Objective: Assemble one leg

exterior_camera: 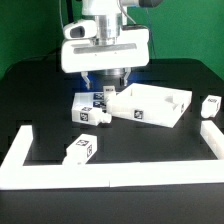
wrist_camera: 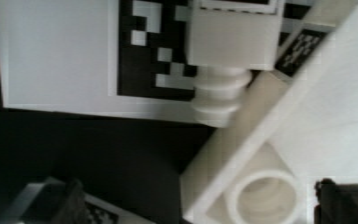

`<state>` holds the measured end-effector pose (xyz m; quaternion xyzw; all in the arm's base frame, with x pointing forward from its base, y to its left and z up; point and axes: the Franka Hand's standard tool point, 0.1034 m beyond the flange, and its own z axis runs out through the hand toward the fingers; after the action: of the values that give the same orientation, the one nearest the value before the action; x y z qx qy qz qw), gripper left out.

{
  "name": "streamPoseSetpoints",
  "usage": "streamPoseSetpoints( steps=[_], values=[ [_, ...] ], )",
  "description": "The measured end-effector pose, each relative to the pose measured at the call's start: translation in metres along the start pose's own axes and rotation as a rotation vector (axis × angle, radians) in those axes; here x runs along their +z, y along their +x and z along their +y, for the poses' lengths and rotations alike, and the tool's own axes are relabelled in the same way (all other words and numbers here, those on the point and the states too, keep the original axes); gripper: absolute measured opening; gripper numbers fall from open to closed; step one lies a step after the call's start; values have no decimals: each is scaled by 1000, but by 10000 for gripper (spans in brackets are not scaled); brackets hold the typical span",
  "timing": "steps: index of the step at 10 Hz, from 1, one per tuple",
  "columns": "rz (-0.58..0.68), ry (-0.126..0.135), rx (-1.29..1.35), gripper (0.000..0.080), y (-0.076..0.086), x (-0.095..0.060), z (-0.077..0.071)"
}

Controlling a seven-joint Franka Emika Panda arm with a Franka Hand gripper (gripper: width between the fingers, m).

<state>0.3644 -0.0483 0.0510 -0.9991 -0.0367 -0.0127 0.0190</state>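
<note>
My gripper hangs open and empty over the near corner of the flat white panel with the raised rim. In the wrist view the two dark fingertips stand wide apart on either side of the panel's corner, which has a round hole. A leg with tags lies on its side, its threaded end touching the panel's edge. That leg lies just off the panel's corner at the exterior view's left. A second leg and a third lie apart.
The marker board lies flat under and beside the lying leg, also seen in the exterior view. A white U-shaped fence borders the front and both sides of the black table.
</note>
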Motion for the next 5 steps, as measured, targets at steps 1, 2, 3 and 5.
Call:
streamPoseSetpoints(
  steps=[1,2,3,5],
  values=[
    [-21,4,4,649,-10,4,0],
    [-45,7,10,649,-24,9,-1],
    [-52,6,24,649,-27,13,-5],
    [-58,1,1,649,-27,20,-16]
  ],
)
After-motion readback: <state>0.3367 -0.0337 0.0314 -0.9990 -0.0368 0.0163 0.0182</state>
